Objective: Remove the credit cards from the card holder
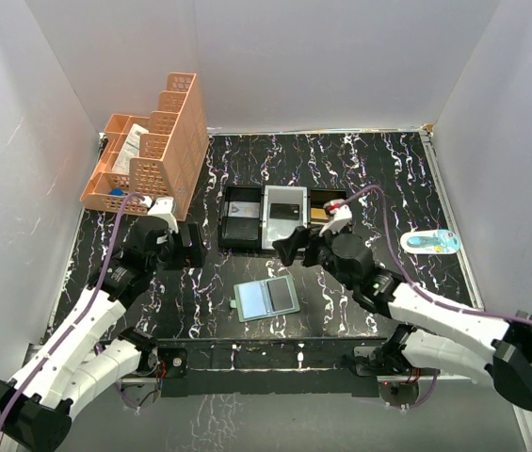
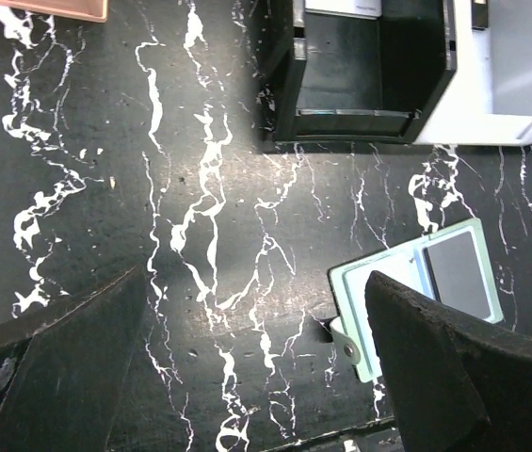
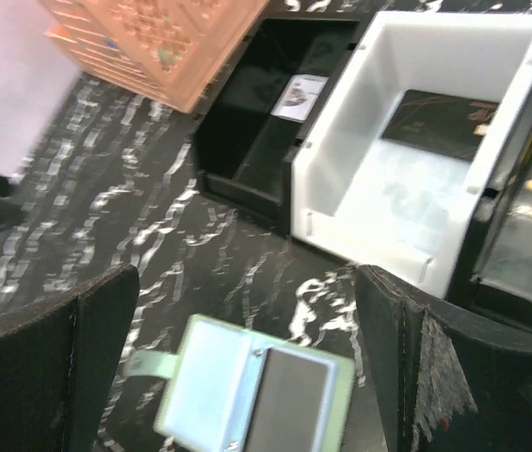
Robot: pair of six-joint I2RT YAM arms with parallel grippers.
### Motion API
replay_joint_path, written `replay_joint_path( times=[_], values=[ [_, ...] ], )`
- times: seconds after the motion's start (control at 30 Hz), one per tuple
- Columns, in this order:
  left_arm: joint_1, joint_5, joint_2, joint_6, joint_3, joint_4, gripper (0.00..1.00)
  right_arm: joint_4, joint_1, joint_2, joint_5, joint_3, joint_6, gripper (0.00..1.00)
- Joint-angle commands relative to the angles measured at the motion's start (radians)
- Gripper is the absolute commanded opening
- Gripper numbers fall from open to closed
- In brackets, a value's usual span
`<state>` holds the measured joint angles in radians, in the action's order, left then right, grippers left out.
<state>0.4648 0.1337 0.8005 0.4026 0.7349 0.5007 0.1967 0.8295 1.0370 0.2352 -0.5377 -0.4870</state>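
Left tool (image 1: 190, 248) and right tool (image 1: 300, 249) both wide open, empty. Only top view catches the blue-white packet (image 1: 430, 242) right of the tray (image 1: 224, 218).

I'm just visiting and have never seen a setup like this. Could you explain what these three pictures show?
Two robot arms are bolted at the near edge of the table. One picture looks down from above. The other two come from wrist cameras, so the dark shapes at the bottom are each arm's own fingers. On the table lie an opened card holder, a black-and-white tray, an orange organiser and a small white-and-blue item. The left gripper and right gripper are both open and hold nothing.
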Motion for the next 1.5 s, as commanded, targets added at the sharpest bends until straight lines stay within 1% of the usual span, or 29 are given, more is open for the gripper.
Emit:
replay_joint_path(
  times=[0.0, 0.1, 0.2, 0.27, 0.37, 0.5, 0.53, 0.6, 0.63, 0.7, 0.83, 0.9, 0.97, 1.1, 1.2, 1.33, 1.37, 1.47],
  values=[
    [-0.005, -0.066, -0.046, -0.024, -0.006, -0.034, 0.99, 0.118, -0.001, -0.132, -0.120, 0.081, -0.165, 0.98],
    [-0.005, -0.055, -0.090, 0.053, -0.009, -0.041, 0.99, 0.079, -0.001, -0.179, -0.165, 0.117, -0.209, 0.98],
    [-0.005, -0.109, -0.114, 0.165, -0.035, -0.088, 0.99, 0.100, -0.001, -0.209, -0.189, 0.177, -0.286, 0.98],
    [-0.005, -0.178, -0.116, 0.226, -0.058, -0.144, 0.99, 0.102, -0.001, -0.222, -0.207, 0.236, -0.317, 0.98],
    [-0.003, -0.300, -0.097, 0.315, -0.102, -0.258, 0.99, 0.101, -0.001, -0.223, -0.226, 0.263, -0.353, 0.98],
    [-0.001, -0.489, -0.032, 0.455, -0.184, -0.481, 0.97, 0.071, -0.001, -0.191, -0.241, 0.259, -0.360, 0.97],
    [0.002, -0.519, -0.011, 0.498, -0.219, -0.537, 0.96, 0.063, -0.001, -0.175, -0.250, 0.253, -0.360, 0.96],
    [0.025, -0.543, 0.034, 0.549, -0.253, -0.611, 0.92, 0.051, -0.001, -0.139, -0.276, 0.241, -0.360, 0.90],
    [0.047, -0.534, 0.057, 0.557, -0.257, -0.623, 0.91, 0.043, -0.001, -0.121, -0.283, 0.230, -0.361, 0.86],
    [0.117, -0.474, 0.093, 0.552, -0.247, -0.619, 0.90, 0.008, -0.001, -0.076, -0.272, 0.218, -0.395, 0.82],
    [0.266, -0.346, 0.170, 0.553, -0.223, -0.637, 0.89, 0.020, -0.001, -0.009, -0.287, 0.219, -0.424, 0.70],
    [0.307, -0.308, 0.216, 0.564, -0.213, -0.637, 0.85, 0.015, -0.001, 0.017, -0.305, 0.207, -0.421, 0.65],
    [0.334, -0.278, 0.259, 0.569, -0.210, -0.632, 0.82, 0.016, -0.001, 0.033, -0.317, 0.203, -0.422, 0.62],
    [0.367, -0.289, 0.334, 0.561, -0.202, -0.677, 0.79, 0.017, -0.001, 0.045, -0.319, 0.203, -0.424, 0.57],
    [0.397, -0.248, 0.384, 0.579, -0.190, -0.656, 0.76, 0.007, -0.001, 0.046, -0.308, 0.203, -0.438, 0.54],
    [0.414, -0.211, 0.423, 0.609, -0.196, -0.664, 0.71, 0.002, -0.001, 0.062, -0.272, 0.203, -0.462, 0.51],
    [0.417, -0.210, 0.428, 0.611, -0.192, -0.664, 0.69, -0.003, -0.002, 0.068, -0.265, 0.167, -0.463, 0.50],
    [0.427, -0.206, 0.441, 0.608, -0.177, -0.651, 0.66, 0.004, -0.001, 0.095, -0.284, 0.157, -0.462, 0.48]
  ],
)
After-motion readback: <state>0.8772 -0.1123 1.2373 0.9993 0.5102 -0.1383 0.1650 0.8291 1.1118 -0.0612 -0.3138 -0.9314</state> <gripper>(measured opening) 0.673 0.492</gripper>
